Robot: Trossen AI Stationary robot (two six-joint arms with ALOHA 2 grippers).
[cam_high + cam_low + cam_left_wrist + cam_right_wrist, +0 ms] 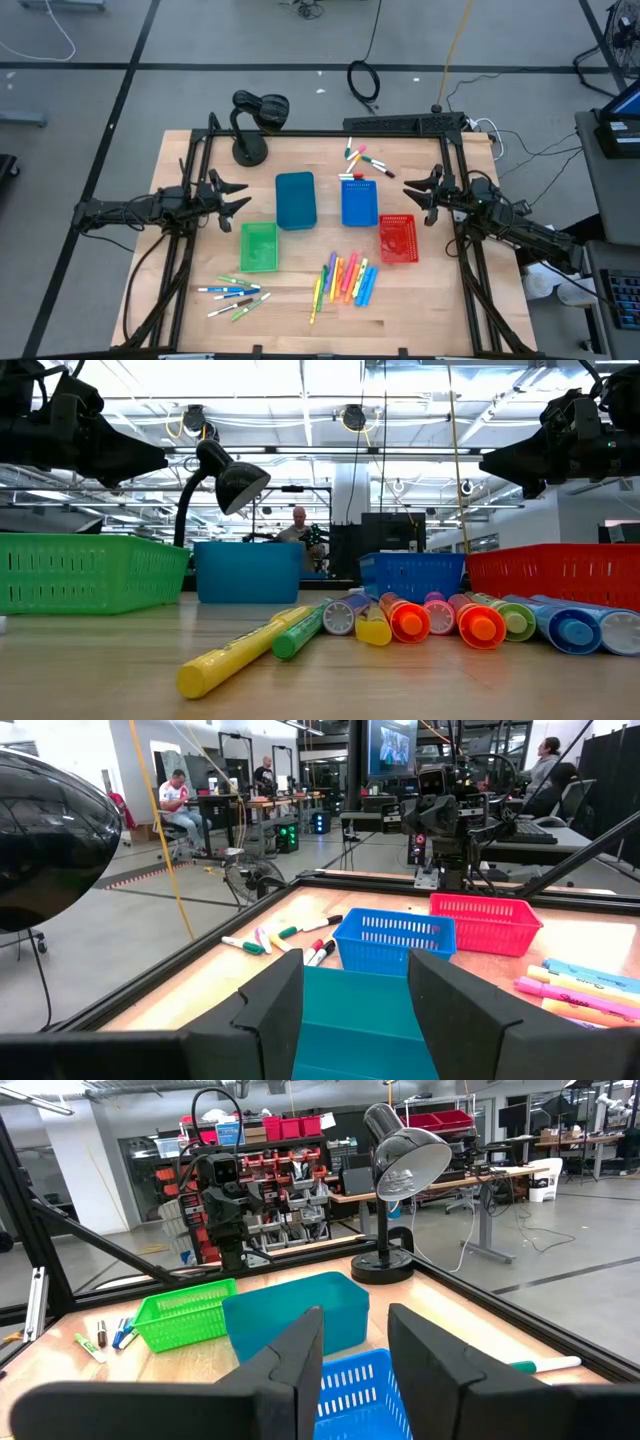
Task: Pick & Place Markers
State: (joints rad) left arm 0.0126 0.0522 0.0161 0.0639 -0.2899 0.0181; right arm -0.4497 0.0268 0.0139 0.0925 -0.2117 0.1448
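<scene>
Three groups of markers lie flat on the wooden table. Neon ones (345, 280) are at the near middle, also seen in the low view (440, 618). White-bodied ones (235, 294) are at the near left. A few more (362, 160) lie at the far side behind the blue bin (359, 202). My left gripper (241, 196) hovers open at the table's left side, pointing level toward the teal bin (350, 1020). My right gripper (413, 190) hovers open at the right side, beside the blue and red bins (355, 1355). Neither has anything between its fingers.
Four bins stand mid-table: teal (296, 200), blue, green (259, 246) and red (398, 238). A black desk lamp (252, 120) stands at the far left corner. A black frame (330, 133) runs round the table's edge. People sit in the room beyond.
</scene>
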